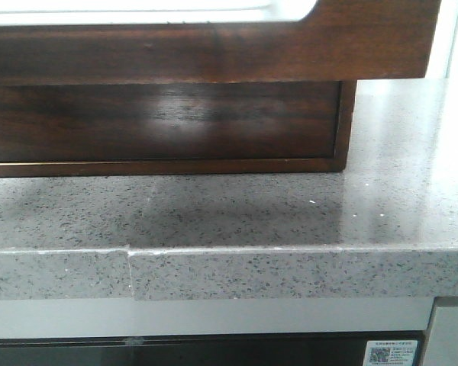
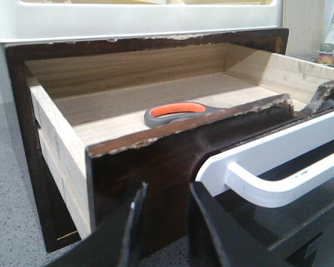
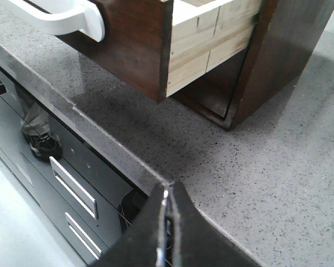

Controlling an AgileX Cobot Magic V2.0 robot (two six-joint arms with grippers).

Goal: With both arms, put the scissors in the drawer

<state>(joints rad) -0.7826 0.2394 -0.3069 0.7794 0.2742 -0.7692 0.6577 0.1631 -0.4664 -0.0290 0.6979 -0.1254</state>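
Note:
The drawer (image 2: 156, 161) is pulled out of its dark wood case; its glossy brown front with the wide cutout fills the top of the front view (image 1: 214, 49). The scissors (image 2: 175, 112) lie inside on the pale wood floor, one grey, orange-lined loop showing just behind the front panel. My left gripper (image 2: 166, 194) is open and empty, right in front of the drawer front, beside the white handle (image 2: 278, 178). My right gripper (image 3: 168, 192) is shut and empty, above the counter's front edge, apart from the drawer's corner (image 3: 156, 50).
The grey speckled countertop (image 1: 252, 206) carries the drawer case (image 3: 289, 50). A lower closed drawer front (image 1: 160, 122) sits under the open one. Below the counter edge are dark cabinet drawers with metal handles (image 3: 72, 186). A white tray stands on the case (image 2: 133, 16).

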